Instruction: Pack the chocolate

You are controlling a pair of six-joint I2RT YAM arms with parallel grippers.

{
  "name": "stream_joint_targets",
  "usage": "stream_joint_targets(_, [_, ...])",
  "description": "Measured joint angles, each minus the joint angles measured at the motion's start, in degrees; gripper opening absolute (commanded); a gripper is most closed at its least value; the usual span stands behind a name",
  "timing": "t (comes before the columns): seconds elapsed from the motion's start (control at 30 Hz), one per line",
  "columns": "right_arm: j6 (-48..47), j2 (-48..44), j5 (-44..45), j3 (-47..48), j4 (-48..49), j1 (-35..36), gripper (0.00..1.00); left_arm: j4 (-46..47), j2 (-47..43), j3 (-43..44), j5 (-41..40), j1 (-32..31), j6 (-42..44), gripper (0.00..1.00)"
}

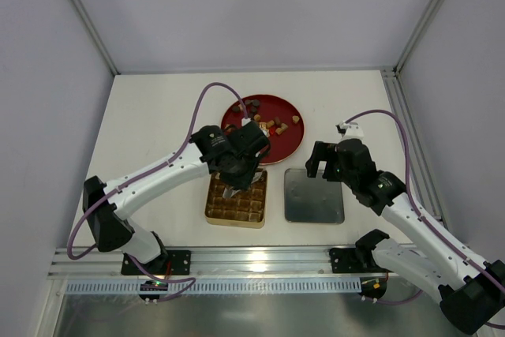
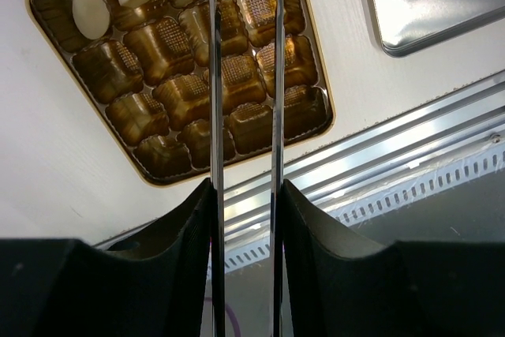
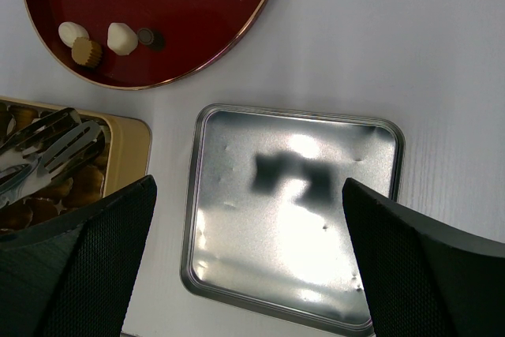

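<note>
Several pieces of chocolate (image 1: 272,125) in brown, tan and white lie on the red plate (image 1: 284,144). Two white pieces (image 2: 91,11) sit in cups at one corner of the gold gridded box (image 2: 150,155). My left gripper (image 2: 246,187) is shut on a pair of metal tongs (image 2: 215,76), whose blades stand slightly apart over the box (image 1: 211,209). The blade tips run out of the left wrist view, so what is between them is hidden. My right gripper (image 3: 248,187) hangs wide open over the silver lid (image 3: 292,219), holding nothing.
The silver lid (image 1: 314,196) lies flat just right of the gold box. The red plate (image 3: 197,13) sits behind both, with white, tan and dark pieces (image 3: 87,53) near its edge. A perforated metal rail (image 1: 237,283) runs along the near table edge.
</note>
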Motion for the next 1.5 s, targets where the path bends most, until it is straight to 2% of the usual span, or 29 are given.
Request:
stream_joint_targets(0.33, [0.1,0.0,-0.2,0.0,0.0,0.0,1.0,-0.5,0.0,1.2,-0.7,0.0,0.2,0.38])
stream_joint_targets(0.67, [0.0,0.0,-0.2,0.0,0.0,0.0,1.0,-2.5,0.2,12.0,-2.7,0.6,1.7,0.41])
stream_joint_targets(0.9, [-0.1,0.0,-0.2,0.0,0.0,0.0,1.0,-3.0,3.8,16.3,-3.3,6.8,3.7,0.41])
stream_joint_targets(1.2, [-0.1,0.3,-1.0,0.0,0.5,0.0,1.0,-2.3,11.1,17.3,-3.8,16.8,6.5,0.44])
stream_joint_targets(1.5, [-0.3,0.3,-1.4,0.0,0.5,0.0,1.0,-1.1,20.3,21.7,-7.0,20.7,9.3,0.44])
